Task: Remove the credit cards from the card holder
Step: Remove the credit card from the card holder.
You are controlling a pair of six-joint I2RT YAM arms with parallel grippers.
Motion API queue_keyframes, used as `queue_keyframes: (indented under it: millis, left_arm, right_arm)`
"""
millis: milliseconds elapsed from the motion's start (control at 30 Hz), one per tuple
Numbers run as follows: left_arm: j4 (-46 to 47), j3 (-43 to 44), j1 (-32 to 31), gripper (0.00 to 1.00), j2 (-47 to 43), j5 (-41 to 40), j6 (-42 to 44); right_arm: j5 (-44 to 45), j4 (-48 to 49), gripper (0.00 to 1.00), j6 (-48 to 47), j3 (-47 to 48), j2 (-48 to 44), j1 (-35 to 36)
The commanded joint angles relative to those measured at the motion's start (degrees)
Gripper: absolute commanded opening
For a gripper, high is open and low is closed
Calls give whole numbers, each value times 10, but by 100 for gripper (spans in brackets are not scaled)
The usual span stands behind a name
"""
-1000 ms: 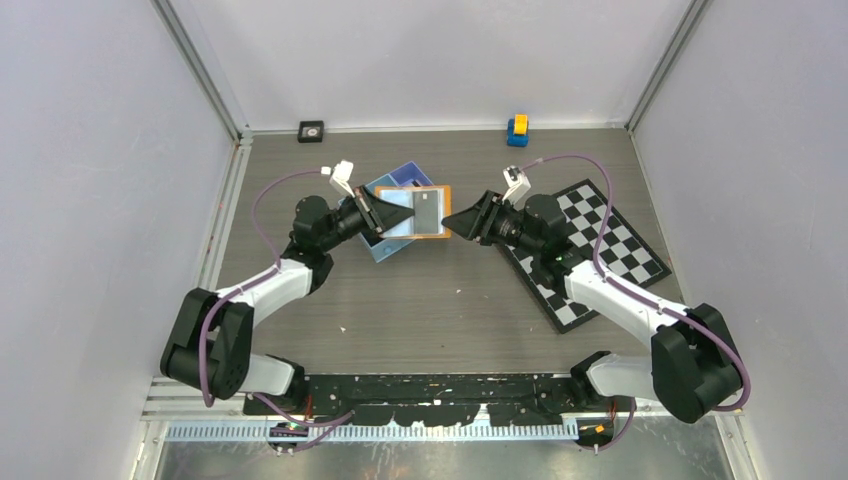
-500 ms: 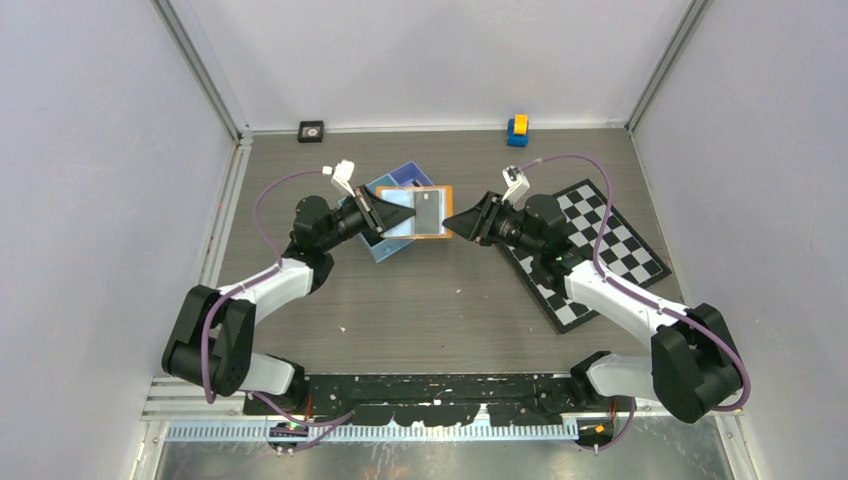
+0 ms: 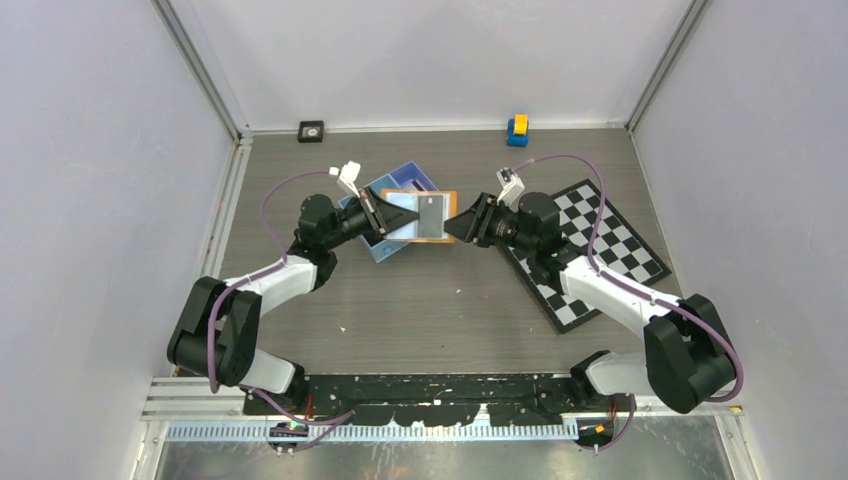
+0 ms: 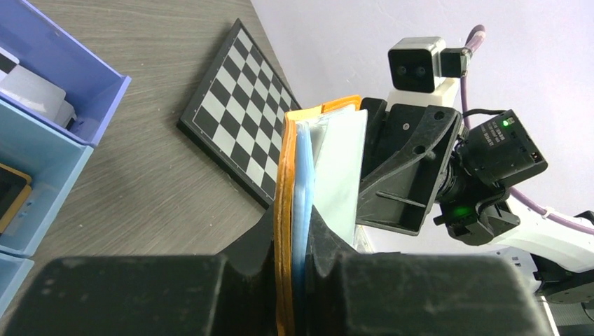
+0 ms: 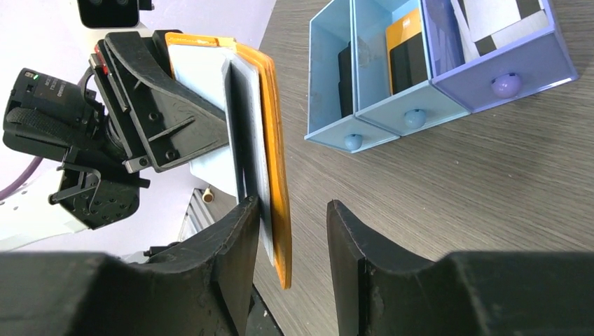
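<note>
Since a second ago the right arm has kept the right gripper [image 3: 455,226] at the card holder [image 3: 432,212]. The grey wood-grain table [image 3: 440,300] sits between pale walls, with a blue tray [image 3: 384,248] left of centre and a chessboard mat [image 3: 612,250] at right. The left arm reaches inward, and the left gripper [image 4: 291,231] pinches the orange holder and the credit cards [image 4: 302,168] inside it, raised off the table. The right arm mirrors it, its fingers spread astride the holder's opposite edge.
</note>
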Motion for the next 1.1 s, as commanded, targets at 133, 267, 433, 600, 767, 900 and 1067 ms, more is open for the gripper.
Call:
queue_keyframes:
  millis: [133,267,433,600,767,900,1067]
  left_arm:
    - [-63,52,-26,2,6,-7,54]
    - [-69,60,-31,11,12,-4,58]
    - [-81,62,-37,41,4,-3,66]
    - [-115,59,-38,65,-17,-21,89]
    - [-142,72,-60,74,-13,-36,118]
    - [-153,84,-69,73,0,-33,123]
    - [-156,92,-83,87,16,-32,128]
  right_arm:
    - [-46,52,43,0,27,13,18]
    - [-46,41,36,-5,36,20,23]
    - [-15,-3,17,-22,46,19,25]
    - [86,-102,1,-58,67,3,30]
    - [99,-113,1,-70,75,7,43]
    - [186,-186,0,-118,111,13,91]
    - [272,-229,1,-146,133,21,128]
